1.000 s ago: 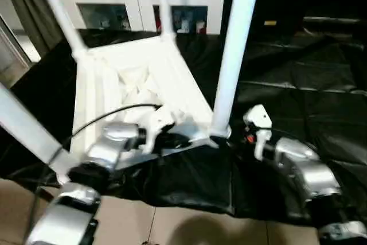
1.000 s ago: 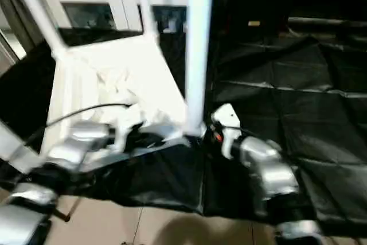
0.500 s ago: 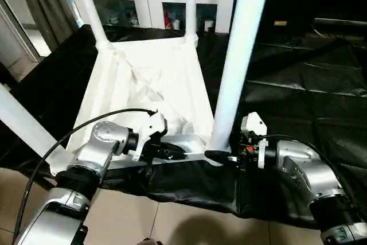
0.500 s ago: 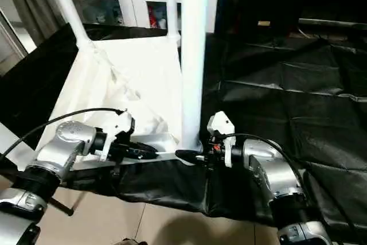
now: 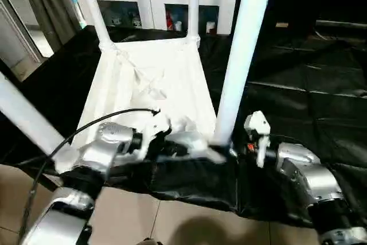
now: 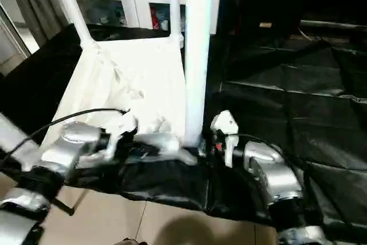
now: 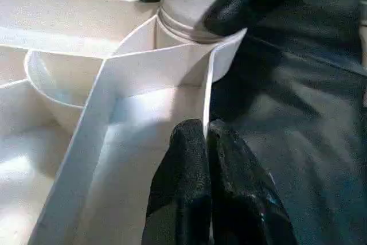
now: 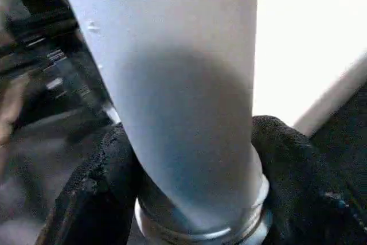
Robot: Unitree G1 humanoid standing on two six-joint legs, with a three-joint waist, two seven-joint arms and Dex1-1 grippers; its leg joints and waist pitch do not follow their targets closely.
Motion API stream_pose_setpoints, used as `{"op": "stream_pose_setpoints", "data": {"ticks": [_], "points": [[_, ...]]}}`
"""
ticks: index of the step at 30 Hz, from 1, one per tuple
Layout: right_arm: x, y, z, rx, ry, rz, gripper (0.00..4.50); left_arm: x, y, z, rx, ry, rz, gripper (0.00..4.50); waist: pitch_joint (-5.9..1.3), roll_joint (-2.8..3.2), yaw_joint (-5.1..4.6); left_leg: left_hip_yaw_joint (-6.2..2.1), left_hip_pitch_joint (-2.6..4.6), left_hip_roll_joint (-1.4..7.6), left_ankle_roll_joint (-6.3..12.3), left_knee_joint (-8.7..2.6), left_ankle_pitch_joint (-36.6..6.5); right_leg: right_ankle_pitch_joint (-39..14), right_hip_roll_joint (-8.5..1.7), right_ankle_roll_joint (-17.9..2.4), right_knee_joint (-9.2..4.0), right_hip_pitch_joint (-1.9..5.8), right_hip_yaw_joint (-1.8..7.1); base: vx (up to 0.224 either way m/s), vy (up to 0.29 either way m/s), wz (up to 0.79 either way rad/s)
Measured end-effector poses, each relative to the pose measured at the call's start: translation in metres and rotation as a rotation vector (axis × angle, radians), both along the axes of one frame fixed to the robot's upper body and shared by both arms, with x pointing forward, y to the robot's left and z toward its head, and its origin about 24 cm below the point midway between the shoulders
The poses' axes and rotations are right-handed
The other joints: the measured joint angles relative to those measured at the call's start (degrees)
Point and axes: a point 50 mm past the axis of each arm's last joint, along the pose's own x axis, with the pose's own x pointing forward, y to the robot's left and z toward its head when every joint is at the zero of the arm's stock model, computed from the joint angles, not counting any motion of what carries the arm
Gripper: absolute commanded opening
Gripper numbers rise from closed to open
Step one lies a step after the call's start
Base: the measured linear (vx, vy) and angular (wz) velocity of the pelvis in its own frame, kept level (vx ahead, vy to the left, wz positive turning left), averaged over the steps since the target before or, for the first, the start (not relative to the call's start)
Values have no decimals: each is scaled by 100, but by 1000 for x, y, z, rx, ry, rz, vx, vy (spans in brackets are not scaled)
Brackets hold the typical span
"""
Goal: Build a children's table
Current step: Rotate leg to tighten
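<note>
Table (image 5: pixel 150 78) upside down on black sheeting (image 5: pixel 298 101), ribbed underside up, four legs rising from corner sockets. Left gripper (image 7: pixel 207 136) at near edge of table, just beside near right corner socket (image 7: pixel 221 55); fingers (image 7: pixel 183 187) pressed together, pinching thin white rim wall at that corner. Right gripper (image 8: pixel 195 199) at base of near right leg (image 5: pixel 241 55), just across socket from left gripper; black fingers (image 8: pixel 100 187) one on each side of tube, touching it just above its ringed foot, so clamped on leg. Leg upright in socket, towering above both grippers. Far legs (image 5: pixel 193 1) well beyond both grippers, in front of white cabinet (image 5: pixel 160 4). Near left leg (image 5: pixel 28 121) slanting away beyond left forearm.
</note>
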Motion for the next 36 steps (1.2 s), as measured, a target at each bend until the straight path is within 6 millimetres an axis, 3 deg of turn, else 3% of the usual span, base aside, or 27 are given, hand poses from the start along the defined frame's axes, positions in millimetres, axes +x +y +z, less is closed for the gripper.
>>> {"op": "stream_pose_setpoints", "data": {"ticks": [5,10,12,14,16,21,28,32,36], "points": [[16,7,-4,-26,-3,-264,260,9,-21,-5,-3,-34,139,0,9,-12,-72,-4,73,-39,0,-36,0,-31,-31,51,-19,39,5,-35,5,-2],[25,11,-6,-28,-3,-443,260,13,-41,-8,-15,-46,222,0,7,4,-108,-7,94,-87,1,-130,-1,-40,-68,65,-137,70,-18,0,0,0],[25,9,-7,-23,-8,-453,330,13,-44,-8,-17,-44,225,0,5,7,-122,-7,94,-120,2,-142,-1,-40,-91,65,-143,72,-6,0,0,0],[25,9,-7,-21,-8,-451,332,13,-45,-8,-17,-43,222,0,4,8,-131,-7,94,-130,4,-140,0,-40,-98,65,-149,80,1,0,0,0],[23,10,-7,-16,-10,-435,357,13,-45,-8,-18,-43,216,0,2,11,-145,-7,88,-133,5,-140,0,-39,-101,65,-163,84,1,0,0,0],[17,3,-5,-10,-21,-347,357,11,-39,-6,-24,-34,160,0,-2,11,-165,-7,73,-132,14,-141,6,-18,-100,43,-173,83,-4,0,0,0],[1,-5,1,-21,-18,-20,357,2,-3,-1,-24,10,19,0,-5,9,-152,-7,64,-94,27,-123,16,37,-84,32,-102,56,-25,32,-15,0],[-4,-5,6,-9,-14,103,357,-2,9,3,-26,48,-48,0,-7,6,-121,1,13,-49,52,-86,32,10,-55,53,-89,14,-34,44,-11,-2],[-8,-6,10,11,-7,200,357,-5,16,7,-23,77,-102,0,-8,3,-20,5,-57,-43,89,-44,9,-7,-54,26,-51,-51,-36,0,0,0]]}}
